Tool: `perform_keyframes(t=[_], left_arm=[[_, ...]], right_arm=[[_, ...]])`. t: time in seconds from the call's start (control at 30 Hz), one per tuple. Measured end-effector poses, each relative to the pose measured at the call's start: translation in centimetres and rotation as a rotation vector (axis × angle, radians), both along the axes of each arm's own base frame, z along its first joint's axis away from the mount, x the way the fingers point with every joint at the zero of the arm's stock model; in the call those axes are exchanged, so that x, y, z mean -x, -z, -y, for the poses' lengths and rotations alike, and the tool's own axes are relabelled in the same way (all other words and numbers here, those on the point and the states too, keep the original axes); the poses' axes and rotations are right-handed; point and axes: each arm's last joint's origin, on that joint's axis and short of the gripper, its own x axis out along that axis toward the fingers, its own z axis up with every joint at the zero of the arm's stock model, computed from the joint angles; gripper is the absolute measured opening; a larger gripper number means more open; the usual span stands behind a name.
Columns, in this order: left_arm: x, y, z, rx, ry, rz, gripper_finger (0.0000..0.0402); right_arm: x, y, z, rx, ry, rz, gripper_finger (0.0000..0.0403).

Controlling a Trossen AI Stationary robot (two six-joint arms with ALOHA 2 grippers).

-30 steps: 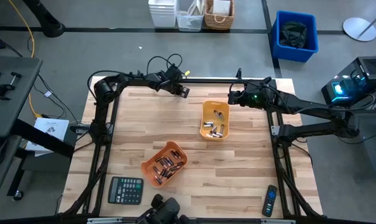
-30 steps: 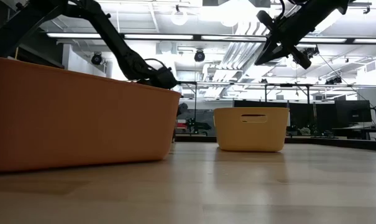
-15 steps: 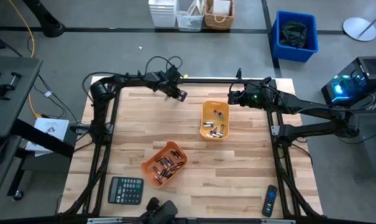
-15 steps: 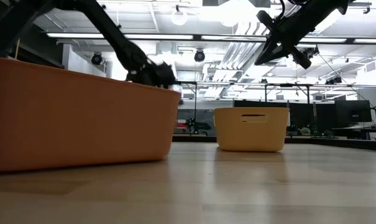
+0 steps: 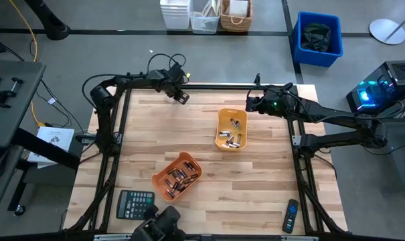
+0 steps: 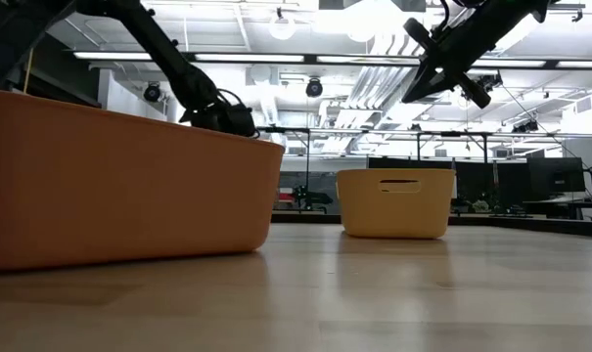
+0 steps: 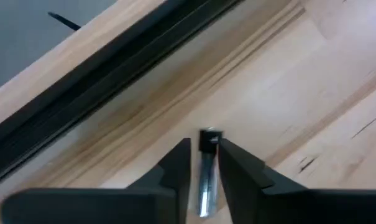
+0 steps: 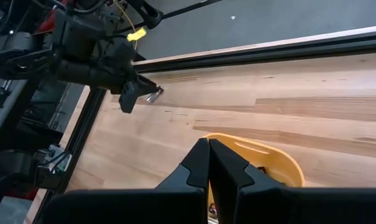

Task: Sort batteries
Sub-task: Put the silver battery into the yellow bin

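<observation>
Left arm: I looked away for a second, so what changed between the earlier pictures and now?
The left gripper, now opening over a battery, moved along the table's far edge toward the left corner. The right gripper, shut, and both trays stayed put.

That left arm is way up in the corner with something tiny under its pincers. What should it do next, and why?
Probably grip it, then carry it to a tray. The left tool is opening over a battery on bare wood near the table's far edge, away from the yellow tray and orange tray, which hold the other batteries.
</observation>
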Motion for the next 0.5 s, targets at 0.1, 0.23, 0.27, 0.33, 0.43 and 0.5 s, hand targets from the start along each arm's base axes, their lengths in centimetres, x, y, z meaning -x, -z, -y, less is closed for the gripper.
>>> perform_keyframes(t=[0.1,0.23,0.27,0.33,0.43,0.5], left_arm=[[0.2,0.7,-0.3,0.013,-0.011,-0.021,0.0102],[0.2,1.7,-0.5,0.038,-0.004,-0.038,0.0137],[0.1,1.9,-0.5,0.042,-0.003,-0.044,0.0142],[0.2,2.4,-0.4,0.063,-0.013,-0.060,0.0150],[0.3,3.2,-0.3,0.100,-0.011,-0.091,0.0146],[0.2,3.4,0.0,0.117,0.017,-0.106,0.0119]], right_arm=[[0.0,0.0,0.0,0.001,-0.001,0.002,0.0000],[-0.1,-0.1,0.0,-0.003,0.002,0.014,0.0000],[-0.1,-0.1,0.0,-0.009,0.006,0.019,0.0000],[-0.1,-0.1,0.0,-0.010,0.006,0.021,0.0000],[-0.1,-0.1,0.0,-0.010,0.002,0.027,0.0000],[-0.1,-0.1,0.0,-0.011,0.000,0.026,0.0000]])
